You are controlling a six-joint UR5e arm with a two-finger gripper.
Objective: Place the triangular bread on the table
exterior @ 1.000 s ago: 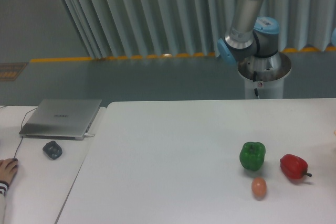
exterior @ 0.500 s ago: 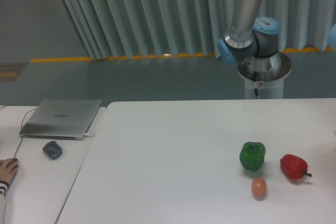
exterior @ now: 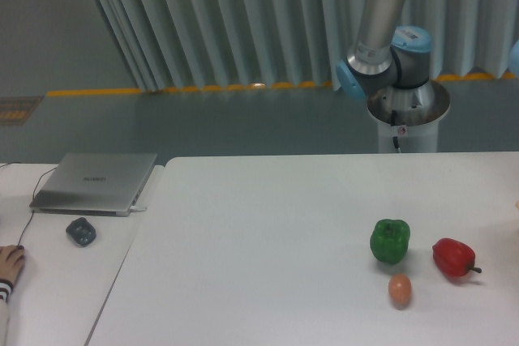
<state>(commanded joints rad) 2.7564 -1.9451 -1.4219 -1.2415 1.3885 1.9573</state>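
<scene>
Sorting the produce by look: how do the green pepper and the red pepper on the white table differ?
The glossy green bell pepper sits upright and looks blocky; the glossy red bell pepper looks lower and rounder, lying with its dark stem pointing right. The green one is farther left, directly above the small orange-brown egg. Both rest on the large white tabletop, apart from each other.

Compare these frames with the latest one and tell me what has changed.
Very little. The hand at the left edge of the side desk slid slightly further left, still in view. The green pepper, red pepper, egg and laptop stayed put; the robot arm moved slightly.
</scene>
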